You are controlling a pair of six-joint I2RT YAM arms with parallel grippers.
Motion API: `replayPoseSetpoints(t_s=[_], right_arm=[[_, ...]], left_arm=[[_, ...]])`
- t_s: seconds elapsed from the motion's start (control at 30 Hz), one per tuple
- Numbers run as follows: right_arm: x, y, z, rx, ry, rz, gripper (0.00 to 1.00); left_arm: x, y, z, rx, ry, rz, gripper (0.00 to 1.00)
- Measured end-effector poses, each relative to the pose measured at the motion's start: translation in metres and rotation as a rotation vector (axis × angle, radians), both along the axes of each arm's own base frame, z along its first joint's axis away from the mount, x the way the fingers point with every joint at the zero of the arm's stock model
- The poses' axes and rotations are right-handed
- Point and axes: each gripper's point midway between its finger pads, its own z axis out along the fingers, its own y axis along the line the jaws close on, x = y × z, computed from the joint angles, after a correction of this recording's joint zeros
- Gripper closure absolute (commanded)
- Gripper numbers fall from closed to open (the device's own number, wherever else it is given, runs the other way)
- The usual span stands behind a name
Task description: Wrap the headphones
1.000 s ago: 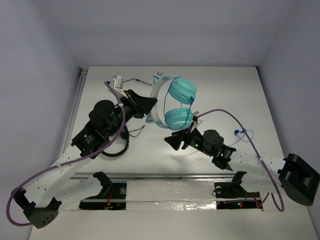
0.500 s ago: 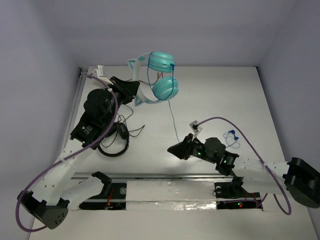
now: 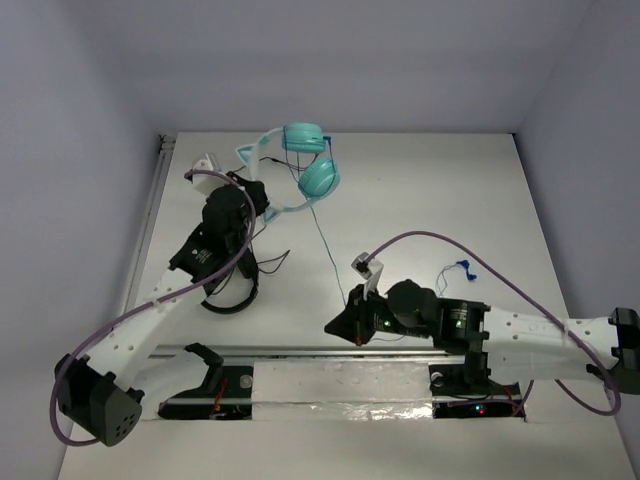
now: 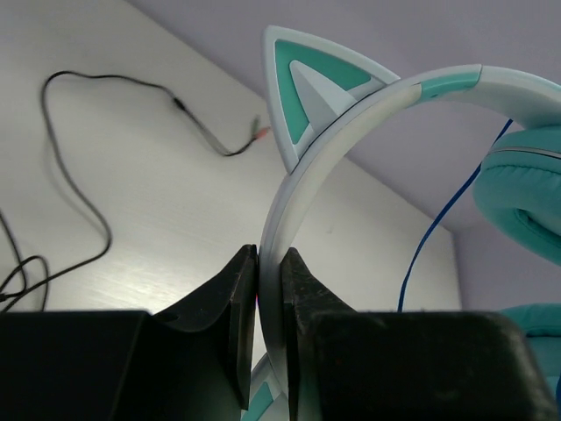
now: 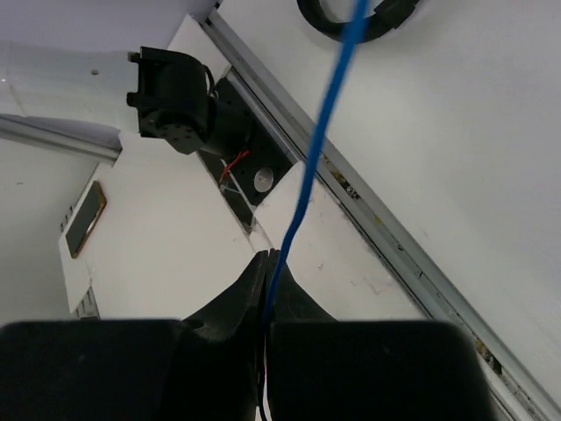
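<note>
- My left gripper (image 4: pixel 270 263) is nearly shut, its jaws pinching the pale headband (image 4: pixel 351 123) of the headphones (image 3: pixel 300 165) just below a cat-ear point.
- The headphones sit at the far left of the table (image 3: pixel 450 190). The band arcs away from the gripper and the two teal cups (image 3: pixel 320 177) lie one beyond the other toward the back wall.
- From the left wrist view the band stands up off the white surface, so I read the headphones as lifted, not lying flat.
- My right gripper (image 5: pixel 267 260) is fully closed, raised above the near edge of the table, with the thin blue cord (image 5: pixel 324 114) nipped between its fingertips.
- The cord runs in a fairly straight line from the nearer cup down to that gripper.
- A small blue tangle (image 3: pixel 458 268) lies on the table behind the right arm. It may be the cord's free end, but it is too small to tell.
- A loose black wire (image 4: pixel 79 175) curls on the table beside the left arm, well apart from the cord.
</note>
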Motion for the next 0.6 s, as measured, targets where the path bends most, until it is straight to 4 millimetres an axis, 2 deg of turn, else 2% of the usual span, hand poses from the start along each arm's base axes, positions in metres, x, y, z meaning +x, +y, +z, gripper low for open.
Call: replayPoseSetpoints(t_s=[0.07, 0.17, 0.3, 0.4, 0.53, 0.6], right_arm=[[-0.006, 0.004, 0.009, -0.045, 0.005, 0.010, 1.00], [-0.018, 0.009, 0.012, -0.142, 0.008, 0.033, 1.00], [-0.025, 0.005, 0.010, -0.281, -0.007, 0.043, 1.00], [-0.016, -0.006, 0.020, -0.346, -0.044, 0.002, 1.00], [-0.002, -0.018, 0.049, -0.376, -0.115, -0.047, 1.00], [0.004, -0.022, 0.062, -0.387, -0.148, -0.065, 1.00]], left_arm=[[0.004, 0.005, -0.024, 0.036, 0.045, 0.034, 1.00], [0.008, 0.006, -0.054, 0.104, 0.104, 0.070, 1.00], [-0.001, -0.006, -0.090, 0.211, 0.159, 0.069, 1.00], [-0.018, -0.021, -0.118, 0.288, 0.188, 0.023, 1.00], [-0.045, -0.033, -0.160, 0.387, 0.236, -0.058, 1.00], [-0.055, -0.039, -0.171, 0.430, 0.251, -0.093, 1.00]])
